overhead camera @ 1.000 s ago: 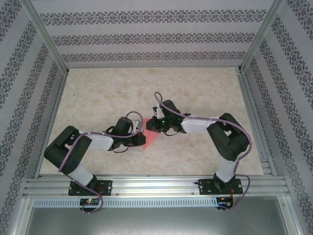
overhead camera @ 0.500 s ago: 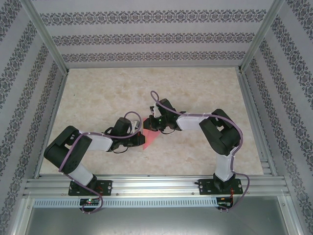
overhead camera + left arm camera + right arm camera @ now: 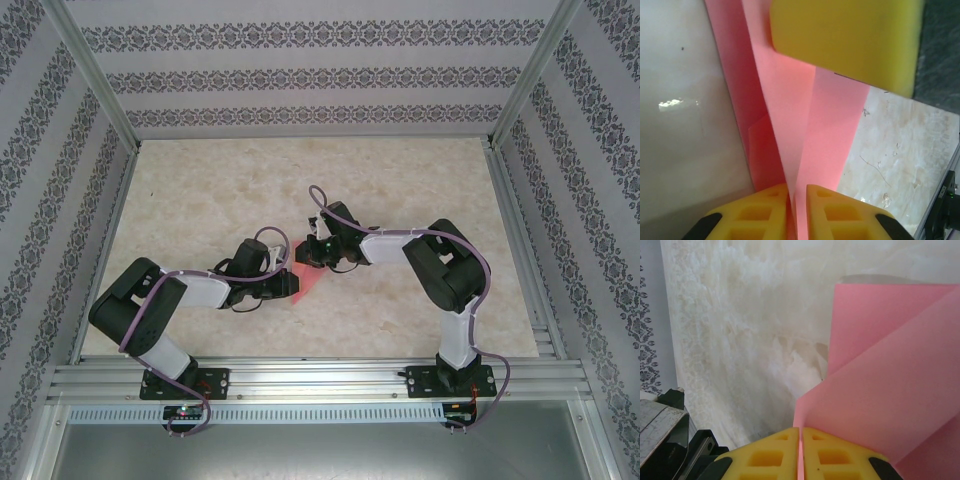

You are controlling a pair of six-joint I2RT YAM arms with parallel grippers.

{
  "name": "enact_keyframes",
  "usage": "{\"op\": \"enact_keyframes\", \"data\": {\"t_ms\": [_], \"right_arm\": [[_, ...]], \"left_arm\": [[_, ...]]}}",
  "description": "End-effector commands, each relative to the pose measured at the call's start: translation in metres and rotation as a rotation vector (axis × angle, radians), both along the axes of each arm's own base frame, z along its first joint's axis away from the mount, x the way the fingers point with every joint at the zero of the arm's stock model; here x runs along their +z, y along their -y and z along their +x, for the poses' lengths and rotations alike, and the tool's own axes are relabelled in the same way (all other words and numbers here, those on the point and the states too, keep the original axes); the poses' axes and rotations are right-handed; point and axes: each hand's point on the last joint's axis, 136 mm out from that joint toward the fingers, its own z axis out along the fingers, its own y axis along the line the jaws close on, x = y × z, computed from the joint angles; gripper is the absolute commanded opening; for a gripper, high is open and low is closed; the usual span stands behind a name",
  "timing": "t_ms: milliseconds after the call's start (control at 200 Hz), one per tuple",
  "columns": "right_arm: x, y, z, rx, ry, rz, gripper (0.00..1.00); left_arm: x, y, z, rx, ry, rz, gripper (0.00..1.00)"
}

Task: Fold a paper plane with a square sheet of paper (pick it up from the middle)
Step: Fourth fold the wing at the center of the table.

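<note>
My left gripper (image 3: 797, 202) clamps the paper (image 3: 790, 125) from nine o'clock, my right gripper (image 3: 801, 450) from two, to stretch its fold taut.

Right claw (image 3: 300, 256) and elbow (image 3: 447, 268) farther left.

No legible text, label, brand, number or sign in any view. Paper (image 3: 790, 125) faces blank. Wall (image 3: 300, 80) bands: ornamental pattern only, no lettering.
</note>
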Motion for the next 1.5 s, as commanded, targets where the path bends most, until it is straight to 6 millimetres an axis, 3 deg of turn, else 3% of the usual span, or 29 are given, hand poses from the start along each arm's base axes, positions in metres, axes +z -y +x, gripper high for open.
{"op": "enact_keyframes", "data": {"t_ms": [0,345,864,1499], "right_arm": [[-0.001,0.000,0.007,-0.010,0.016,0.005,0.11],[-0.012,0.004,0.006,-0.020,-0.004,-0.025,0.11],[-0.042,0.012,-0.001,-0.022,-0.048,-0.079,0.11],[-0.044,0.018,-0.013,-0.001,-0.045,-0.107,0.11]], "left_arm": [[-0.017,-0.021,-0.003,0.039,-0.037,0.101,0.15],[-0.023,-0.021,-0.008,0.017,-0.054,0.111,0.07],[-0.025,-0.025,-0.016,-0.009,-0.071,0.150,0.15],[0.018,-0.016,-0.006,0.031,0.006,0.049,0.29]]}}
